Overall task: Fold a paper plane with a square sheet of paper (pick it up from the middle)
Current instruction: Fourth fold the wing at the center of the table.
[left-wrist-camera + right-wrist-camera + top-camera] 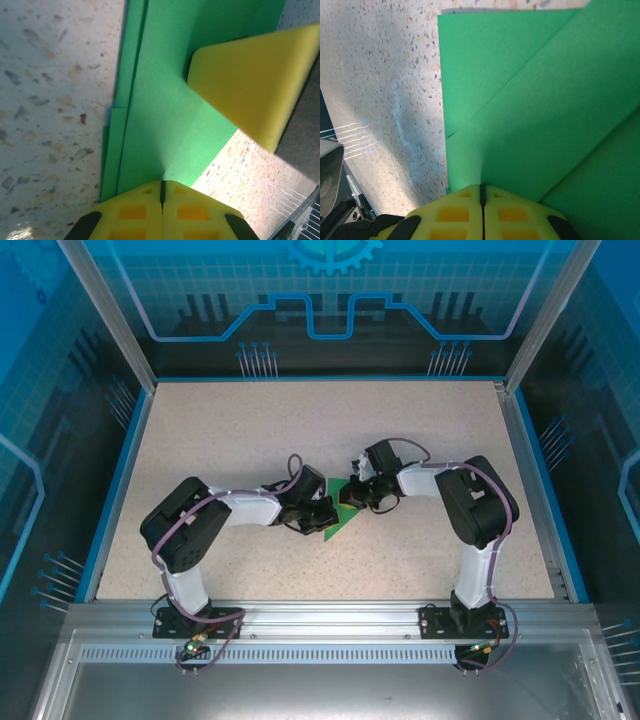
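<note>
The folded square sheet of paper (342,523) lies mid-table between the two arms, with the left gripper at one edge of it, seemingly pinching the sheet, and the right gripper's fingers pressed together on top of it, in from the edge

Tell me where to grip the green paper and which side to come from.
Take the folded green paper at its layered edge, where stacked flaps give thickness. It lies flat on the table, so a pinch from above would probably find nothing; come in low from the table side of that edge, sliding one finger under. The right gripper sits on the opposite side.
</note>
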{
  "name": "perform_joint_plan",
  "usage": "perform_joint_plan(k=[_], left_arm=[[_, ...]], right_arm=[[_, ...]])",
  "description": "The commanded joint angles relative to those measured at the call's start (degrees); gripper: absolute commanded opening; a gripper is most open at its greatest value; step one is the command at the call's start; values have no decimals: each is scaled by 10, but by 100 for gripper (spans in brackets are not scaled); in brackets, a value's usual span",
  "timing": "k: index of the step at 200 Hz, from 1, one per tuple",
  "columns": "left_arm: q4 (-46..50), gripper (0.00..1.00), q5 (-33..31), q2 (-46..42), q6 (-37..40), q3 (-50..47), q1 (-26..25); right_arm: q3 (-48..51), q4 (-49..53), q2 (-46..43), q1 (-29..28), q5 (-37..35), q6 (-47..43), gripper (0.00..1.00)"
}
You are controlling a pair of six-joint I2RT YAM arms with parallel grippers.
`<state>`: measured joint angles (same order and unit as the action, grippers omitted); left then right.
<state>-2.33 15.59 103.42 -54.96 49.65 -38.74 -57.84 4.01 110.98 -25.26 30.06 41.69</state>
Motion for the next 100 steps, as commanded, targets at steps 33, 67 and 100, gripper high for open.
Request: perform_joint_plan(k=[33, 67, 100], left_arm=[[54, 4, -33, -5, 18, -59, 0], [47, 4, -30, -7, 17, -68, 0], [40, 4, -23, -7, 17, -72, -1]], right_arm=[[-60, 32, 53, 63, -51, -40, 6], [-83, 46, 67, 82, -49, -49, 6], [-98, 48, 76, 98, -45, -53, 7]])
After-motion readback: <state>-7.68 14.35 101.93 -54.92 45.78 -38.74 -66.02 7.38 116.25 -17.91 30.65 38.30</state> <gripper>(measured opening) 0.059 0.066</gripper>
